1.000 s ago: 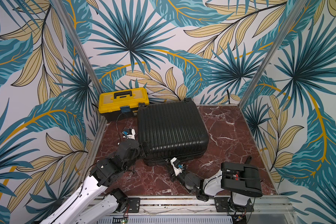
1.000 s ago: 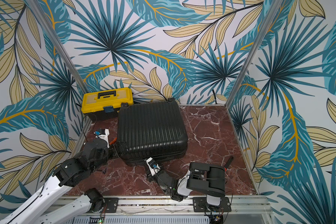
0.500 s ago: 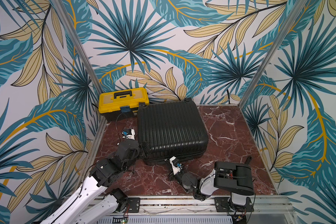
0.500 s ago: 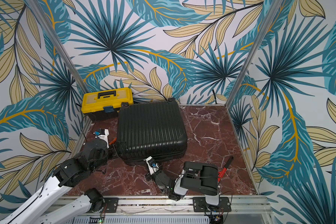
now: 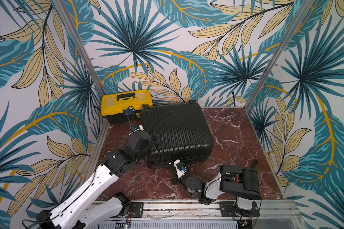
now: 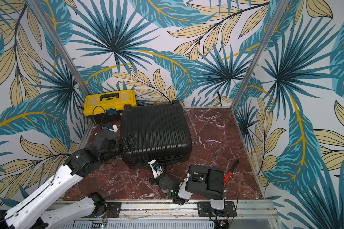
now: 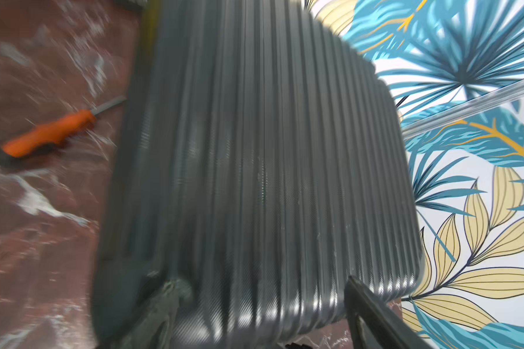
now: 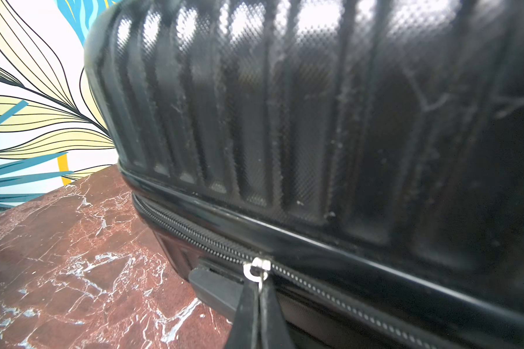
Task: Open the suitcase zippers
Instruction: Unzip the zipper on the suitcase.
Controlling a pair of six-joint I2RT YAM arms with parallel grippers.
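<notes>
The black ribbed suitcase (image 5: 175, 130) (image 6: 155, 128) lies flat on the marble floor, shell halves together. The zippers' track (image 8: 194, 235) runs along its front seam. My right gripper (image 8: 259, 287) is shut on the silver-ringed zipper pull (image 8: 257, 270) at the front edge, left of the middle; in both top views this gripper (image 5: 170, 164) (image 6: 149, 163) touches the seam. My left gripper (image 5: 155, 141) (image 6: 128, 141) is open at the suitcase's near left corner. In the left wrist view its fingers (image 7: 164, 302) stand wide over the ribbed shell (image 7: 254, 166).
A yellow-and-black toolbox (image 5: 125, 103) (image 6: 109, 101) stands against the back wall, touching the suitcase's far left corner. An orange-handled screwdriver (image 7: 49, 133) (image 6: 229, 170) lies on the floor at the left, by my left arm. Patterned walls enclose three sides.
My right gripper's jaws have closed onto the zipper pull, and the right arm's elbow has shifted slightly left. The left arm has moved forward; the suitcase has hardly moved.
</notes>
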